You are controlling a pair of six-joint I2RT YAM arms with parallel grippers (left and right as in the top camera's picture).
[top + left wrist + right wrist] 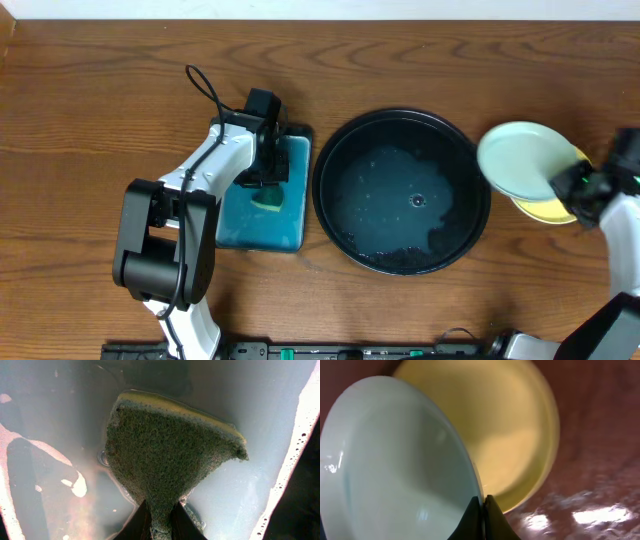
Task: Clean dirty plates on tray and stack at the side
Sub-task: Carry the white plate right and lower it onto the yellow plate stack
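Your right tool [482, 504] is pinching the pale plate [395, 460] by its rim, tilting it just over the yellow plate [520, 435] at far right, while your left tool [160, 516] is pinching the sponge [165, 450].

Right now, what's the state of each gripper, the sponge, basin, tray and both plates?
left gripper: shut on the sponge.
sponge: pinched by one corner, hanging over the tray.
basin: holds cloudy water.
tray: no plates, wet, some suds.
right gripper: shut on the mint plate rim.
mint plate: held tilted over the yellow plate, no marks showing.
yellow plate: flat on the table, partly covered.
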